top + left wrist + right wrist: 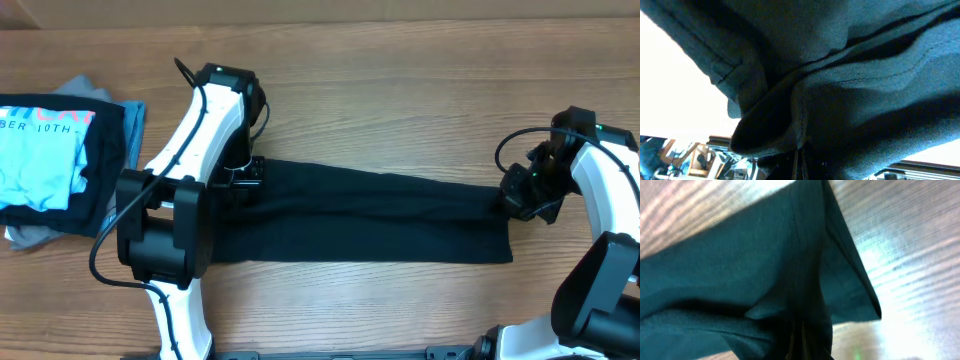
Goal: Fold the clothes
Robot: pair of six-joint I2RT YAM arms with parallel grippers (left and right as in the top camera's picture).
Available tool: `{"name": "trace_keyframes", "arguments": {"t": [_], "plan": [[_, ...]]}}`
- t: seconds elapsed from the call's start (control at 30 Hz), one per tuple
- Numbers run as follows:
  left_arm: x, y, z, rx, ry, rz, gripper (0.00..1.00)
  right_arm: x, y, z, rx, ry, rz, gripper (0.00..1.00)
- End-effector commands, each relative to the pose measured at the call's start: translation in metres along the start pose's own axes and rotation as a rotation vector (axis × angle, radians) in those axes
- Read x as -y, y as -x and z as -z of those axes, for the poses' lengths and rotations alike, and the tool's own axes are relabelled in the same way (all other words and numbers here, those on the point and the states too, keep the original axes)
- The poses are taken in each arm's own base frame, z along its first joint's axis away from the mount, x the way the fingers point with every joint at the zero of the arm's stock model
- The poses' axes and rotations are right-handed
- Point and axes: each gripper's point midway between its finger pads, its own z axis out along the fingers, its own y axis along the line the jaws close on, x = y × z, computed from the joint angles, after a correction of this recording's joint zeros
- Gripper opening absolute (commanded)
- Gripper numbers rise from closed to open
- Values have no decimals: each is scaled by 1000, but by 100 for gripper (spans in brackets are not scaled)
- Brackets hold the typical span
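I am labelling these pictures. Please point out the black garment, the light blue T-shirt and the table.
black garment (pixel 380 215): overhead view, middle of the fabric.
light blue T-shirt (pixel 40 165): overhead view, below the lettering.
table (pixel 400 100): overhead view, bare wood.

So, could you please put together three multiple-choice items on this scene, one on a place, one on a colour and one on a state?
1. Where does the light blue T-shirt lie? A) at the table's left end B) at its middle C) at its right end
2. What colour is the garment stretched out across the table's middle? A) grey B) white C) black
3. How do the left fingers and right fingers stand? A) both open B) both shut on the garment's ends C) one open
Answers: 1 A, it lies at the far left; 2 C, the long band is black; 3 B, each wrist view shows cloth pinched.
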Motion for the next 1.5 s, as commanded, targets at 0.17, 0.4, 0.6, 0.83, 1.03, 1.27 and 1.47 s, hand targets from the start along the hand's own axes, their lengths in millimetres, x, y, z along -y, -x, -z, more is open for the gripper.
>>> {"name": "trace_keyframes", "arguments": {"t": [0.17, 0.4, 0.6, 0.83, 1.03, 1.27, 1.47], "plan": [[-38, -8, -16, -16, 213, 93, 4, 19, 4, 5, 53, -92, -60, 4], [-41, -6, -29, -16, 236, 101, 4, 27, 7, -4, 70, -126, -89, 4], [-40, -4, -33, -10, 233, 102, 4, 26, 12, -4, 87, -121, -87, 4], [-38, -2, -34, -4, 223, 109, 4, 25, 5, -24, 52, -102, -121, 4], [-37, -2, -42, -6, 222, 112, 4, 30, 0, -43, 50, -101, -138, 4], [-37, -2, -52, -10, 224, 112, 4, 36, 7, -45, 85, -132, -163, 4], [-44, -7, -65, -38, 234, 117, 4, 38, 6, -46, 87, -140, -166, 4]]}}
